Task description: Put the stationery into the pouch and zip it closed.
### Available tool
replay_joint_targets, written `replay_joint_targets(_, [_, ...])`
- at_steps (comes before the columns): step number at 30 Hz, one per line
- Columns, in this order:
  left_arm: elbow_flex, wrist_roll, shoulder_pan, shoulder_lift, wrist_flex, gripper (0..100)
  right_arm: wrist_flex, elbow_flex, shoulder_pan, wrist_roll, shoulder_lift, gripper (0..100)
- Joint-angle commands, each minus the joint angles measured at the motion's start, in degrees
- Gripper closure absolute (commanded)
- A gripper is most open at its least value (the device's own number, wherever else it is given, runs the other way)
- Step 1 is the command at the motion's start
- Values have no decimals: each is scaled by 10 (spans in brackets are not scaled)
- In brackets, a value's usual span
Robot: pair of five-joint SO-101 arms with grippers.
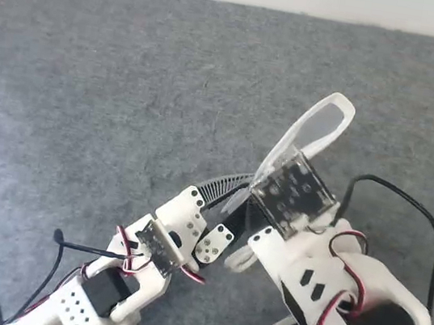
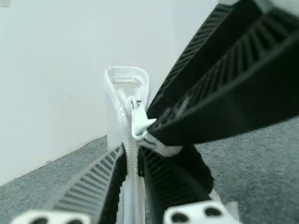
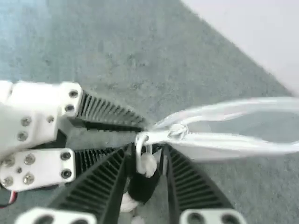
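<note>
Pouch [image 1: 315, 132] aloft; R tool [image 3: 145, 151] pinches zip-pull [image 3: 147, 164].

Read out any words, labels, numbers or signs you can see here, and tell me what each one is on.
None. There is no readable text on the clear pouch, its zipper pull, the left gripper, the right gripper or the grey table cover.
</note>
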Motion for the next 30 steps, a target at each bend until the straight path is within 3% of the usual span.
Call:
replay_joint_targets(1, [-5,-5,1,-8,-1,990,-20,0,8,-5,-2,905])
replay_joint_targets(15, [-5,-5,1,-9,6,990,-59,58,29,-4,-3,927])
replay_joint_targets(18, [-5,-5,1,-8,6,990,-60,36,63,-2,-4,996])
replay_joint_targets(24, [-5,-5,1,-8,6,990,-15,-54,85,-2,-35,991])
replay_joint_targets(30, [-5,-5,1,-8,11,990,-44,-84,89,20,-50,991])
